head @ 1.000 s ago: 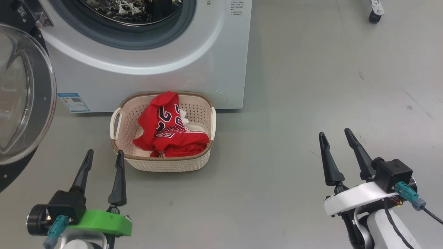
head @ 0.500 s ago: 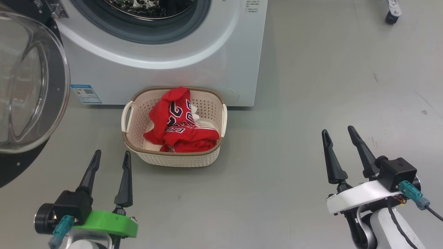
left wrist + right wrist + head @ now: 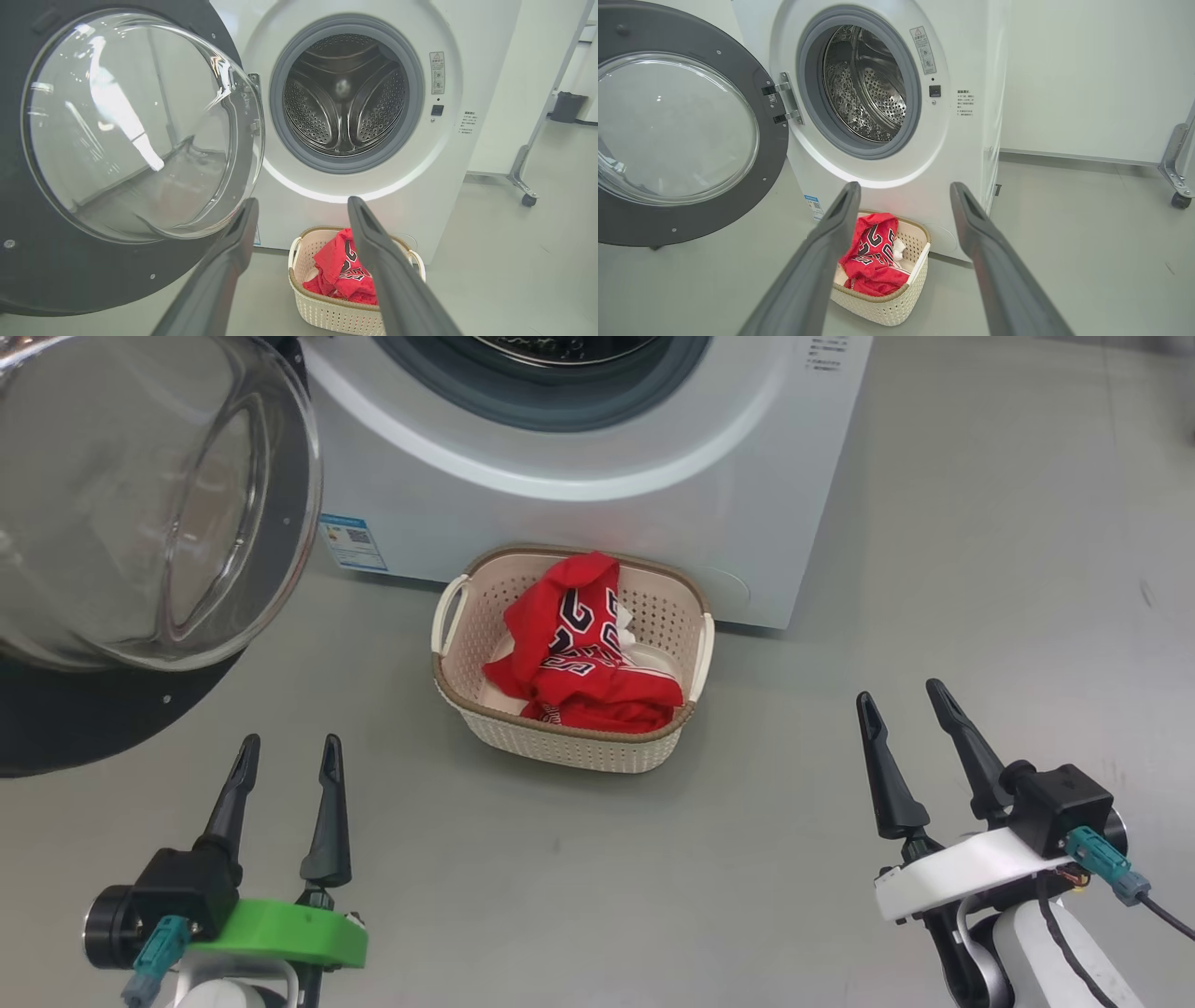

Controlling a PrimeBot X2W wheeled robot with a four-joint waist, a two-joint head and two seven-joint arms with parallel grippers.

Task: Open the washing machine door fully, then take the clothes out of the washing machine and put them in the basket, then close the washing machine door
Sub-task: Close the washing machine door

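The white washing machine [image 3: 607,513] stands ahead with its steel drum [image 3: 343,95] bare inside. Its door [image 3: 140,523], black-rimmed with a clear glass bowl, is swung wide open to the left. Red clothes [image 3: 583,658] with navy lettering lie piled in the cream basket [image 3: 560,747] on the floor before the machine. My left gripper [image 3: 288,756] hangs open and holds nothing, below the door and left of the basket. My right gripper [image 3: 901,702] is open too, well to the basket's right. In the wrist views the door [image 3: 117,154] [image 3: 677,130], basket [image 3: 327,312] [image 3: 882,310] and clothes [image 3: 343,275] [image 3: 873,259] show beyond the fingers.
Grey floor [image 3: 980,569] spreads around the machine. A white panel on a castor frame [image 3: 1178,186] stands to the machine's right. A small dark bin [image 3: 567,106] sits far back on the right.
The whole head view has shifted: machine, door and basket now sit further right in it, so the camera turned left. Both grippers stay open and hold their places.
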